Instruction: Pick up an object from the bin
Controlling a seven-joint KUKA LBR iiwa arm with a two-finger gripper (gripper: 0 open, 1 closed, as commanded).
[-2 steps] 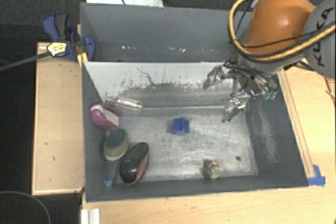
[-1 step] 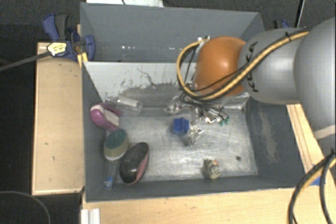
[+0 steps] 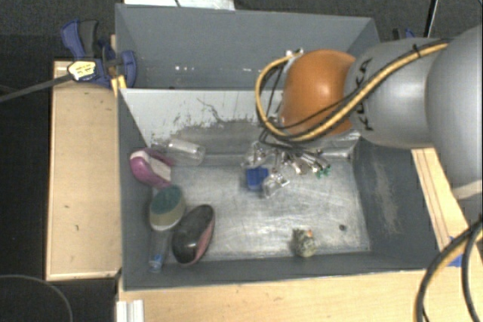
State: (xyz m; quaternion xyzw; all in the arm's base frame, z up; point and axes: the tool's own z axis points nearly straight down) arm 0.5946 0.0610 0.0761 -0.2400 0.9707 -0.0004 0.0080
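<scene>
My gripper (image 3: 281,168) is low over the bin floor, right of the middle, under the arm's orange cover. A small blue block-like thing (image 3: 256,178) lies right at the gripper's left side, touching it or nearly so; I cannot tell whether it is held. A small crumpled grey-green lump (image 3: 303,242) lies apart near the front wall, below the gripper.
Along the left wall lie a clear plastic bottle (image 3: 185,152), a pink and purple thing (image 3: 149,167), a round green-topped thing (image 3: 166,207), a dark oval thing (image 3: 193,234) and a clear tube with a blue tip (image 3: 156,256). The arm covers the bin's right back corner.
</scene>
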